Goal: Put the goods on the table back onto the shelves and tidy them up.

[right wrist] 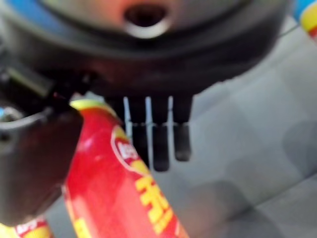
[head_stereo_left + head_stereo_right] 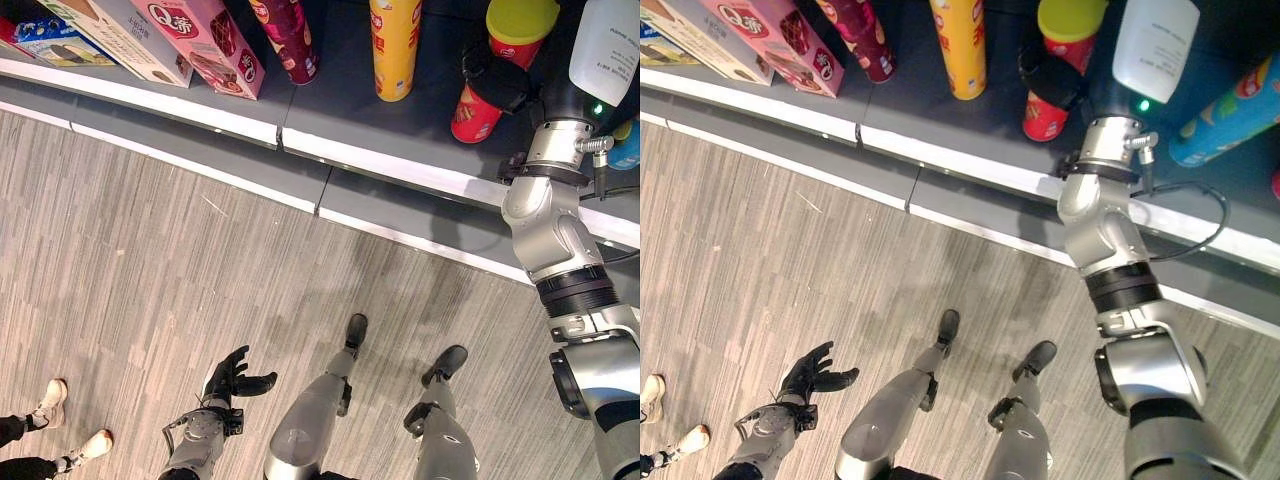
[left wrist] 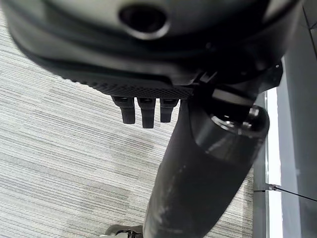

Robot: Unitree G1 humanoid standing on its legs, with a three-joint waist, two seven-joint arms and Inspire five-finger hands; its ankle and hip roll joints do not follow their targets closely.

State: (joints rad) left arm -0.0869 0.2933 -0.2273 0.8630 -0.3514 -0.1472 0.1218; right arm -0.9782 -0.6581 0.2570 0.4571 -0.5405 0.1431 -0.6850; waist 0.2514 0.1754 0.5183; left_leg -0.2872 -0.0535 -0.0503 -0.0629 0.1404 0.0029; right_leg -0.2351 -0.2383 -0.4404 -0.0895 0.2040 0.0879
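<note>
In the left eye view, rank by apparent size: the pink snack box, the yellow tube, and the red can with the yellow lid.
1. Pink snack box, clearly largest.
2. Yellow tube.
3. Red can with the yellow lid, partly hidden by the right hand shut on it; it looks close to the tube, so that order is unsure.

You're looking at a shop aisle. A dark shelf (image 2: 330, 70) with a white front rail carries packaged goods in a row: a pink snack box (image 2: 205, 40), beside it a dark red canister (image 2: 285, 38), then a yellow crisp tube (image 2: 395, 45), a red yellow-lidded tub (image 2: 518, 30). Grey carpet floor (image 2: 150, 280) runs below the shelf.
</note>
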